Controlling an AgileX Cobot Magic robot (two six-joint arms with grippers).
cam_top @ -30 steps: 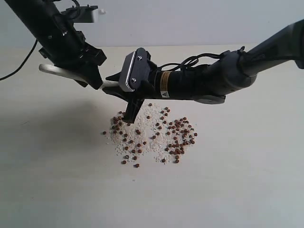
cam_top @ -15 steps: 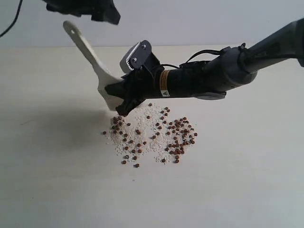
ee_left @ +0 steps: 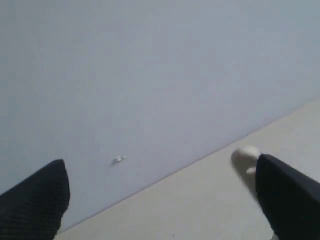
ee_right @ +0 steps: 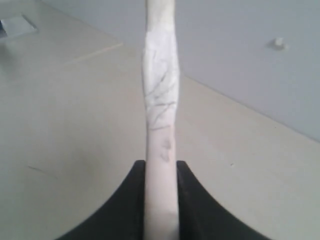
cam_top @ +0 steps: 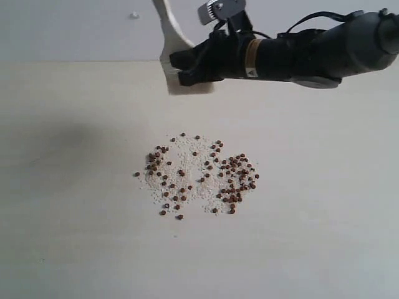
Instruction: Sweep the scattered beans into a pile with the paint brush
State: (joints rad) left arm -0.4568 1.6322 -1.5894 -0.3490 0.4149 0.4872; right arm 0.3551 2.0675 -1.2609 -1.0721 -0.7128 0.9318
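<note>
the beans [cam_top: 201, 177] lie loosely spread among white grains [cam_top: 187, 149] mid-table [cam_top: 75, 243], split into two rough patches. the paint brush [cam_top: 168, 28] is well apart from them near the far edge, bristles down, clamped tight in the right gripper [cam_top: 190, 67]. the left gripper [ee_left: 160, 170] gapes wide, holding nothing.
</note>
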